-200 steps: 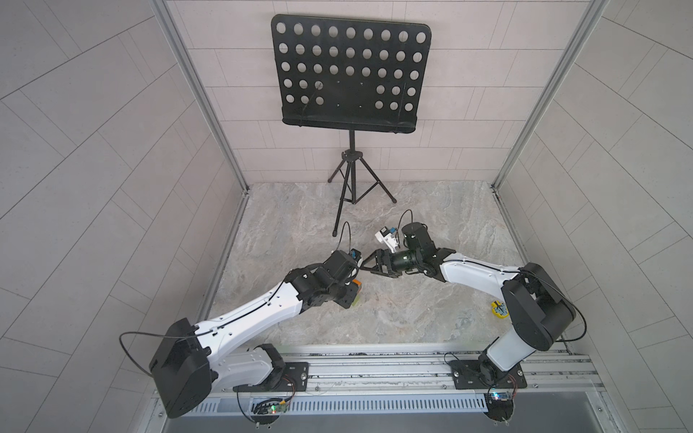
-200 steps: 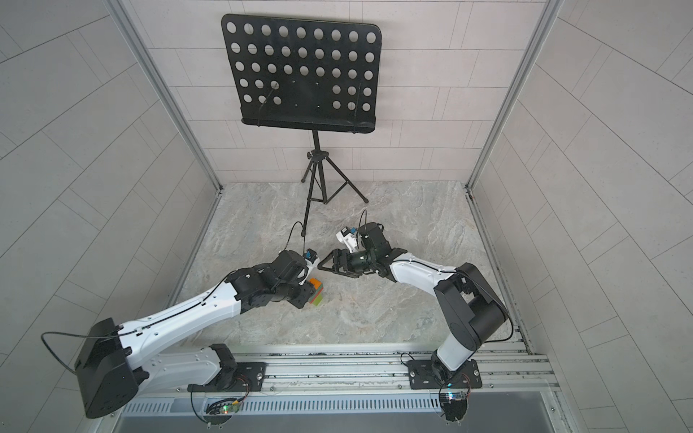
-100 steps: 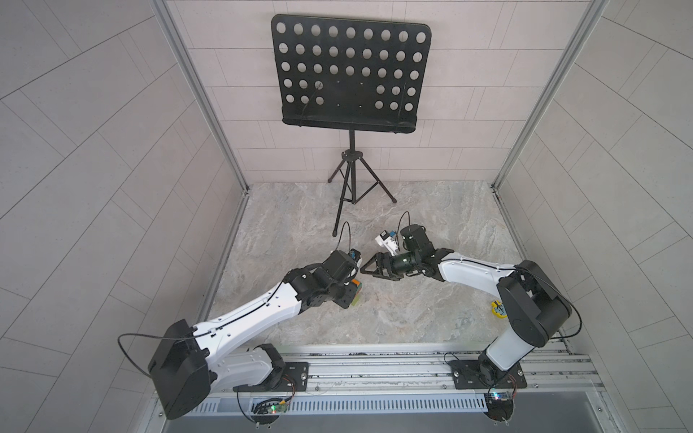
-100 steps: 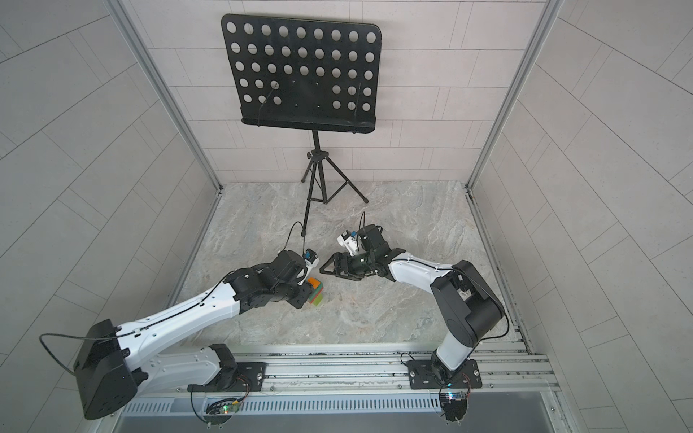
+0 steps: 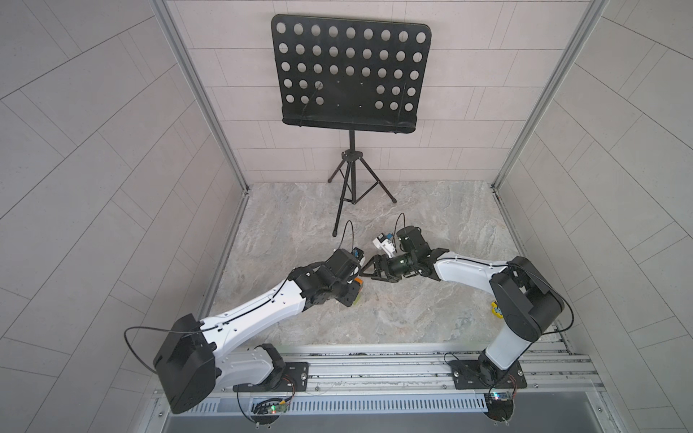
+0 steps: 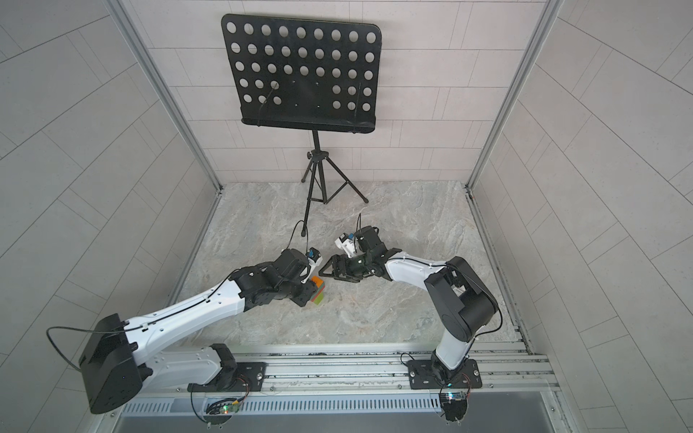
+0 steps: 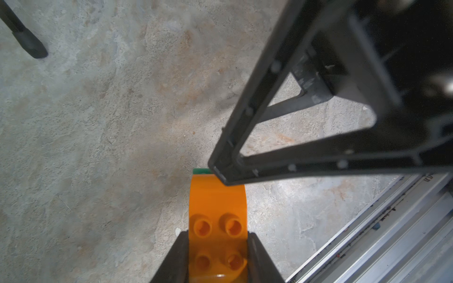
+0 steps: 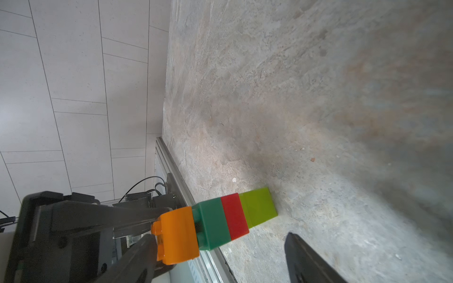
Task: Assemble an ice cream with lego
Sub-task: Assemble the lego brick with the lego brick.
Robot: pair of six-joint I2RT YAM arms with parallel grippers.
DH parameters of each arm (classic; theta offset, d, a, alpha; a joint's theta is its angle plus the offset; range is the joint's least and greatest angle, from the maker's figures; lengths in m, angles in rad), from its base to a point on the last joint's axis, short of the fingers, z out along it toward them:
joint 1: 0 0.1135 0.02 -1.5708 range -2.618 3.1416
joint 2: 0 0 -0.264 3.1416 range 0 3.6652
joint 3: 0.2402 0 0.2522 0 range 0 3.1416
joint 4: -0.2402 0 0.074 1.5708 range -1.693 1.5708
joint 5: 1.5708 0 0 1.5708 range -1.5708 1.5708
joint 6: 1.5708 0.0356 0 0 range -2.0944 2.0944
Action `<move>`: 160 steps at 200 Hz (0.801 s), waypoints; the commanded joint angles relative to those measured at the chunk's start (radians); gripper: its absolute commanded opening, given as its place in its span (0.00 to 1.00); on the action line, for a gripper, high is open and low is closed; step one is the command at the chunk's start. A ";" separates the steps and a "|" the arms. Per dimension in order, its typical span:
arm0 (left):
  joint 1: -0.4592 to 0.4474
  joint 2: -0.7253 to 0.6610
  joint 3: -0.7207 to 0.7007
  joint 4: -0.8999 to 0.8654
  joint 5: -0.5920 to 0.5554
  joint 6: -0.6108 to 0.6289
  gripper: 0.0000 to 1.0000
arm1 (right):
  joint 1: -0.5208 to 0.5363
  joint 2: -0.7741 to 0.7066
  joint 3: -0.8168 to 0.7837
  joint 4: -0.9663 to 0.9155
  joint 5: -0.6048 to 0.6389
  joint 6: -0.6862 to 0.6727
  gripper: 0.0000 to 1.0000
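The ice cream point(image 8: 220, 220) stands on the table: lime-green stem point(image 8: 258, 205) at the bottom, then the red layer point(image 8: 235, 215), the dark green layer point(image 8: 213, 223) and the orange cap point(image 7: 217, 215) on top. My left gripper point(image 7: 217, 235) is shut on the orange cap, one finger on each side. In both top views the build point(image 6: 318, 290) point(image 5: 358, 285) peeks out from under the left gripper point(image 5: 350, 290). My right gripper point(image 5: 369, 271) point(image 8: 218, 242) stands open right beside the cap. Whether it touches the cap I cannot tell.
A black music stand point(image 5: 350, 75) on a tripod point(image 5: 337, 221) stands at the back of the table. A small yellow round object point(image 5: 497, 310) lies by the right arm's base. The metal rail point(image 5: 375, 360) runs along the front edge, and tiled walls close in both sides.
My right gripper has crept a little closer to the build and its jaws have narrowed slightly. The left arm and the build have shifted slightly to the right.
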 commanded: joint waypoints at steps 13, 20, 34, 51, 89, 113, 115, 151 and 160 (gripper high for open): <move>0.003 0.019 -0.002 -0.006 -0.006 0.013 0.15 | 0.019 0.028 0.033 -0.022 0.000 -0.023 0.83; 0.004 0.014 0.001 -0.005 -0.009 0.015 0.15 | 0.019 0.030 0.033 -0.022 0.000 -0.022 0.83; 0.003 -0.001 0.008 -0.003 -0.015 0.024 0.15 | 0.019 0.031 0.034 -0.022 0.004 -0.022 0.83; 0.003 -0.020 0.009 0.004 -0.015 0.032 0.15 | 0.019 0.028 0.029 -0.008 0.004 -0.019 0.84; 0.003 -0.030 0.022 0.005 -0.026 0.064 0.16 | 0.019 0.020 0.021 0.012 0.009 -0.010 0.88; 0.003 -0.002 0.035 0.000 -0.013 0.071 0.16 | 0.019 0.023 0.019 0.022 0.002 -0.005 0.89; 0.003 0.001 0.035 0.001 -0.012 0.071 0.16 | 0.019 0.021 0.018 0.024 0.001 -0.005 0.89; 0.004 0.032 0.020 0.005 0.009 0.048 0.15 | 0.020 0.024 0.019 0.024 -0.002 -0.005 0.88; 0.003 0.034 0.020 0.003 0.012 0.041 0.15 | 0.020 0.027 0.021 0.023 -0.003 -0.004 0.88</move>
